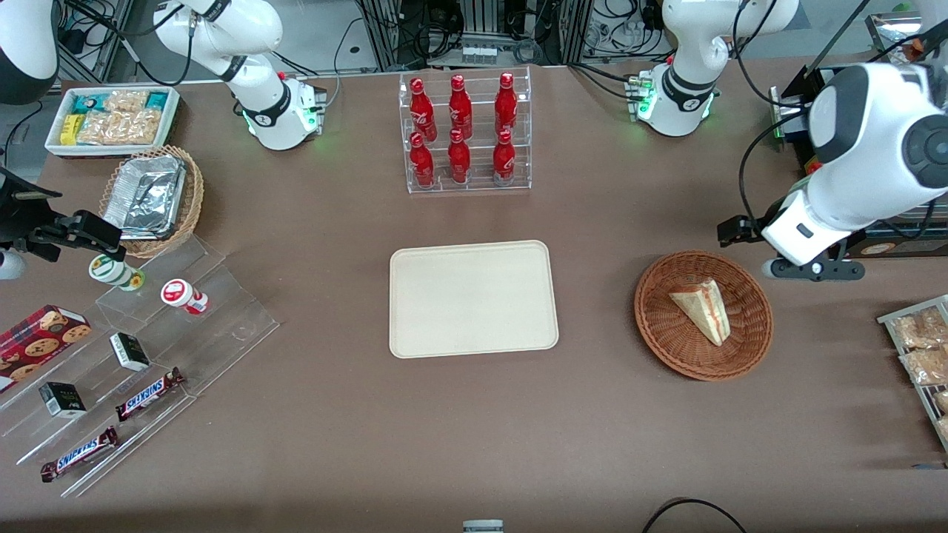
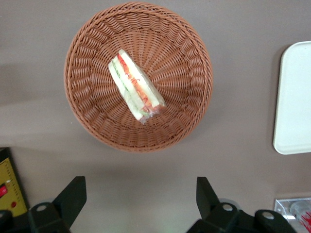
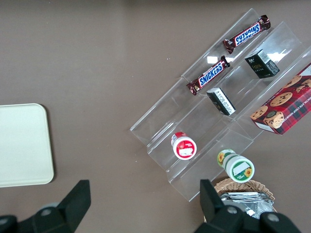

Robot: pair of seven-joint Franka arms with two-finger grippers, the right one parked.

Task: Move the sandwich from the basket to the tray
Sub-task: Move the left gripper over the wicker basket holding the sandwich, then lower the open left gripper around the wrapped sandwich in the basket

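Waiting untouched in the basket (image 1: pixel 754 337), the sandwich (image 1: pixel 702 309) lies apart from the bare tray (image 1: pixel 472 299); gripper (image 2: pixel 141 196) hovers near, fingers spread, nothing done yet

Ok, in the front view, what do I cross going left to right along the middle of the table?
Clear stepped stand → tray → basket holding the sandwich → open gripper, above the table beside the basket.

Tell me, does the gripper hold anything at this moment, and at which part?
Nothing is held. The gripper is open and empty, above the table beside the basket; the sandwich lies untouched in it.
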